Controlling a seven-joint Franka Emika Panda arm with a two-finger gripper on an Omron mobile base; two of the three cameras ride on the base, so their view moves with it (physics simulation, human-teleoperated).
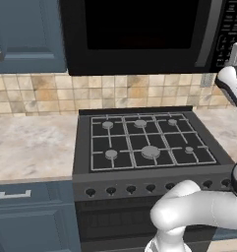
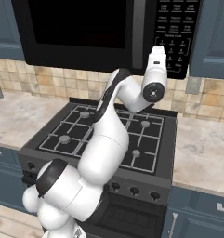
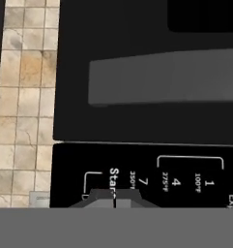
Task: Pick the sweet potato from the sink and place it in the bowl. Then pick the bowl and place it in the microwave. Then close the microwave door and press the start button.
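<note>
At the microwave (image 2: 99, 32) button strip, I hold the gripper (image 3: 114, 197) closed and empty; the start button (image 3: 114, 180) lies at twelve o'clock, just beside its tips.

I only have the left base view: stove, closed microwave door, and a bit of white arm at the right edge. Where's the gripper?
Observer: In the right base view the hand is raised in front of the microwave's button panel, right of the door handle.
Operator: Open or shut?
Observer: Shut; in the hand view the fingertips sit together, holding nothing.
Operator: Which button is it at?
Observer: The hand view shows the tips right at the "Start" label, next to the 7 key. I can't tell whether they're touching it.
</note>
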